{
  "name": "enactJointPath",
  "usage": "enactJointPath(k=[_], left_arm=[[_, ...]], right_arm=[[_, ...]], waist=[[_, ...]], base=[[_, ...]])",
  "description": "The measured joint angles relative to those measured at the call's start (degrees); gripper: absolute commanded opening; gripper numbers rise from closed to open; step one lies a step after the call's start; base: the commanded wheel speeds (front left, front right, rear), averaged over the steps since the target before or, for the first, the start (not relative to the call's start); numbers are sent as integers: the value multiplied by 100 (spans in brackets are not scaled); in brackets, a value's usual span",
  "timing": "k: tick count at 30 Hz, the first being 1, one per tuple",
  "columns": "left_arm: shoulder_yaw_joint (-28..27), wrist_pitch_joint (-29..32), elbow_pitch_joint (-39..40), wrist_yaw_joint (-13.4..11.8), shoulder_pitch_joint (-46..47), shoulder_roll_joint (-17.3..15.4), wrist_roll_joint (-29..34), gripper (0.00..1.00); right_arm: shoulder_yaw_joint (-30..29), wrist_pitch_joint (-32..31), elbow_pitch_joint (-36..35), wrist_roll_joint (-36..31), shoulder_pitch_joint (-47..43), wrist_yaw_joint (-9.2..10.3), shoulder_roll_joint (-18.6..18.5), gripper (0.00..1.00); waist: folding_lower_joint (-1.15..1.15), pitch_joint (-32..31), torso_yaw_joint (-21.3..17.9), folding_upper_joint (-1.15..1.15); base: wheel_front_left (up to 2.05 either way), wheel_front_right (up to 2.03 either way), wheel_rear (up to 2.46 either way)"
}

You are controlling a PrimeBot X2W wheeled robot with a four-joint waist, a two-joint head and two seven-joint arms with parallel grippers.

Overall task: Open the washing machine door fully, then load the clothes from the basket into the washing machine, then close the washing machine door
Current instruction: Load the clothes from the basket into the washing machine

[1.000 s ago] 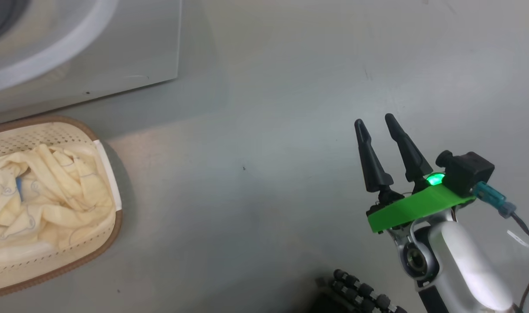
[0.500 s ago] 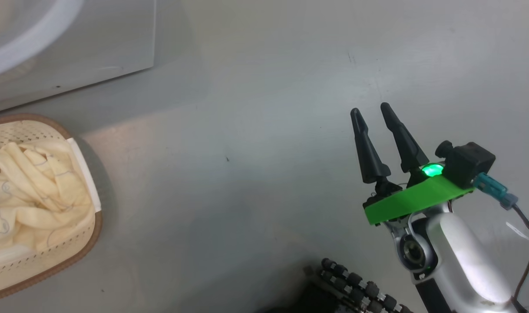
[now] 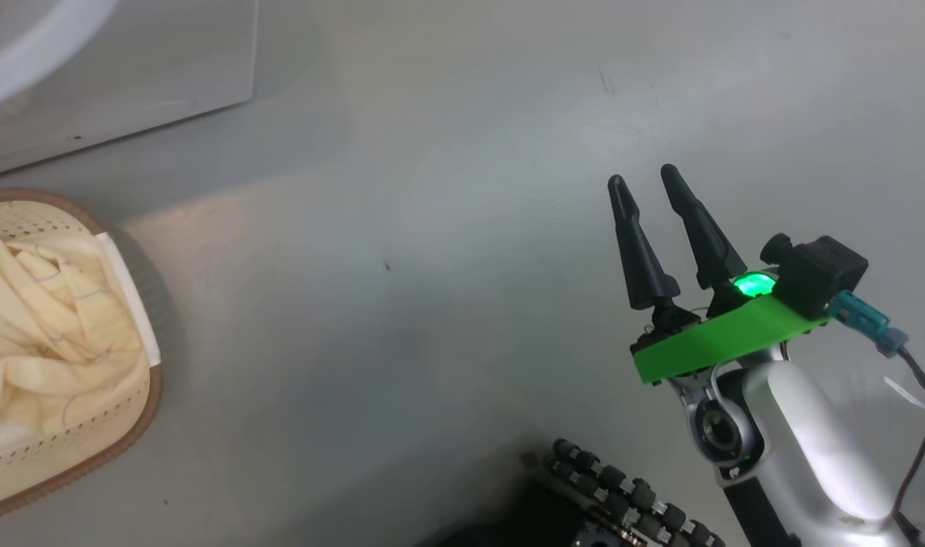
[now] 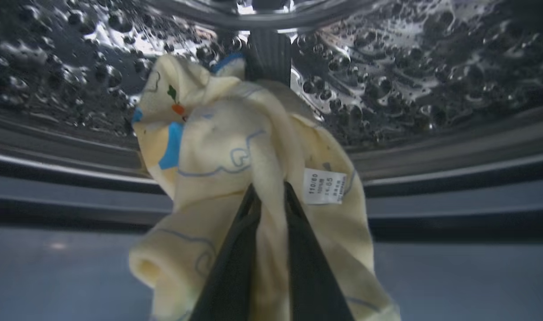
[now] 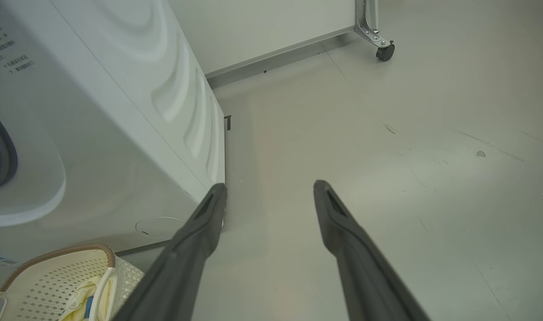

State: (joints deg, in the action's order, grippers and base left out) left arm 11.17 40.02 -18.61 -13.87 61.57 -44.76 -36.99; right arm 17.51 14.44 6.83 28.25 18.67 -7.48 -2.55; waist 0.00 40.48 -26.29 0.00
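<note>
Left gripper [image 4: 271,189] clamped on the clothes [image 4: 218,133] at the drum [image 4: 409,67] — carry them deeper before you let go; right gripper [image 3: 643,177] spread wide, empty.

Right gripper [image 3: 643,176]: two tapered matte-black fingers [image 3: 637,258] on green plastic plate [image 3: 705,342], black boxy camera [image 3: 819,270], teal cable plug [image 3: 857,317], glossy white forearm [image 3: 812,433].

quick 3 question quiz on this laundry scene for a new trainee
1. True or false: the right hand holds cloth.
2. The left hand pinches: A) a pale cream-yellow garment with blue patches, B) a white basket handle, C) a black door rim?
3. Where does the other cream fabric lie?
Key: 1 false, its fingers stand apart, empty. 2 A. 3 In the cream perforated plastic basket with brown rim.
</note>
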Motion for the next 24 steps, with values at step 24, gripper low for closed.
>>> enactJointPath(k=[24], left_arm=[[9,-3898,-547,-29,1650,-163,1681,0]], right_arm=[[187,0,-129,201,163,0,12,100]], waist=[[0,935,-344,0]], base=[[0,0,0]])
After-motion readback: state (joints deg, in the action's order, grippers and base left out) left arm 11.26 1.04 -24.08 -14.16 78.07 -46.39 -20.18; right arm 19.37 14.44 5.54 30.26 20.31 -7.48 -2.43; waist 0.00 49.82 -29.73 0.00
